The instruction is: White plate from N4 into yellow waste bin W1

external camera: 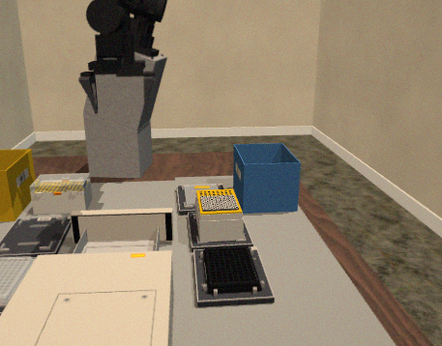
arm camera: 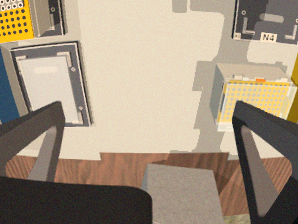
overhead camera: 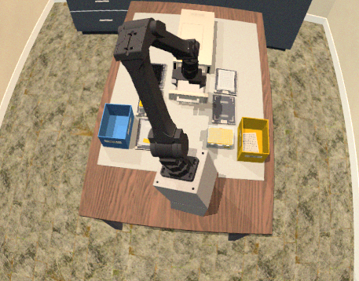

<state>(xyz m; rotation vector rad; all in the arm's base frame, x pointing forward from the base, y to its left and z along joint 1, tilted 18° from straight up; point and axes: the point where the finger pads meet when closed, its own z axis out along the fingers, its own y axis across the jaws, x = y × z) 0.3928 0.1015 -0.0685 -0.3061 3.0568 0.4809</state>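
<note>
The white plate (overhead camera: pixel 250 142) lies inside the yellow waste bin W1 (overhead camera: pixel 253 122) (external camera: pixel 7 184), which stands upright at the bench's right edge. The work nest N4 (overhead camera: pixel 224 108) (arm camera: pixel 266 3) is a dark tray and stands empty. My gripper (overhead camera: pixel 190 78) (arm camera: pixel 148 110) is open and holds nothing. It hangs above the middle of the bench, by the beige instrument's open drawer (overhead camera: pixel 188 95) (external camera: pixel 121 227), well away from the bin.
A blue bin (overhead camera: pixel 115 125) (external camera: pixel 266 179) stands at the left edge. A yellow tip box (overhead camera: pixel 221 136) (external camera: pixel 60 188) (arm camera: pixel 256 99) sits beside W1. Also here are a clear plate (overhead camera: pixel 225 80), a black plate (external camera: pixel 230 268), a yellow-framed box (external camera: pixel 218 208) and the beige instrument (overhead camera: pixel 196 31) (external camera: pixel 97 300).
</note>
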